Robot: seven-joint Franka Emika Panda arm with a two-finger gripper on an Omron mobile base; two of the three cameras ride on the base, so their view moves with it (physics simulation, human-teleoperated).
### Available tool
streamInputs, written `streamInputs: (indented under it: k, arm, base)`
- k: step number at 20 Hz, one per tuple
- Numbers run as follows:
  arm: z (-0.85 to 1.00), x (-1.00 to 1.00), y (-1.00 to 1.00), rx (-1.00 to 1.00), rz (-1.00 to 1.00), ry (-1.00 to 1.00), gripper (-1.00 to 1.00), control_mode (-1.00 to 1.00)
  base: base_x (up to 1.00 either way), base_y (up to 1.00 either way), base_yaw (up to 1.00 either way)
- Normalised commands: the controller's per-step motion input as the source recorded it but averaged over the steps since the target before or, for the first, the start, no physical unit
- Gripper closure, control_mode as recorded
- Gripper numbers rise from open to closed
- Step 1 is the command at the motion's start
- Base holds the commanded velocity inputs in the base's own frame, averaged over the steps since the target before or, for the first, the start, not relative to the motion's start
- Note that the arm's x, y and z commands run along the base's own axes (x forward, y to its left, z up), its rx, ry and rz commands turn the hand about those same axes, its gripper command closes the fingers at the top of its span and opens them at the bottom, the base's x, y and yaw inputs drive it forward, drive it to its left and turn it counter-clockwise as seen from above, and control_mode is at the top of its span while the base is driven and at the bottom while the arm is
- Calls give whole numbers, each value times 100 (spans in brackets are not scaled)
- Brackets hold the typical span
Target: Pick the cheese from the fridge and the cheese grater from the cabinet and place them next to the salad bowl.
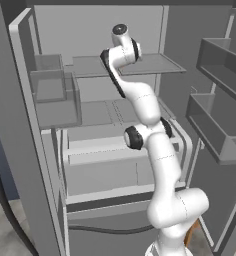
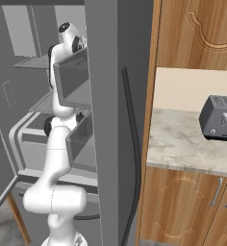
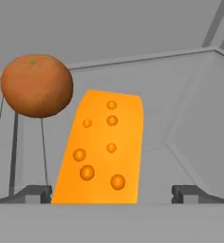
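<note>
Claw (image 3: 112, 193) wide open | straddling cheese (image 3: 102, 152) | orange fruit (image 3: 36, 85) beside

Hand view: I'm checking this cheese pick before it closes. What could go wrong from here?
The gripper is open with the cheese between its fingertips, but the wedge sits nearer the left fingertip, so closing may push it sideways rather than clamp it squarely. The orange ball appears close beside the cheese; a nudge could set it rolling. The arm reaches deep into the fridge, so pulling out might clip a shelf.
</note>
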Motion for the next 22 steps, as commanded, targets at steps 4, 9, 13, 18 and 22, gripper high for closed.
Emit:
streamInputs:
  k: [4,9,13,18,22]
  arm:
    - [0,24,7,0,0,10,-100,-100]
    - [-5,31,20,0,0,2,-100,-100]
    - [-7,7,3,0,0,7,-100,-100]
    - [-16,0,0,1,0,11,100,-100]
    - [-43,0,0,3,0,17,100,-100]
  base:
    - [0,0,0]
    - [0,0,0]
    - [0,0,0]
    - [0,0,0]
    - [0,0,0]
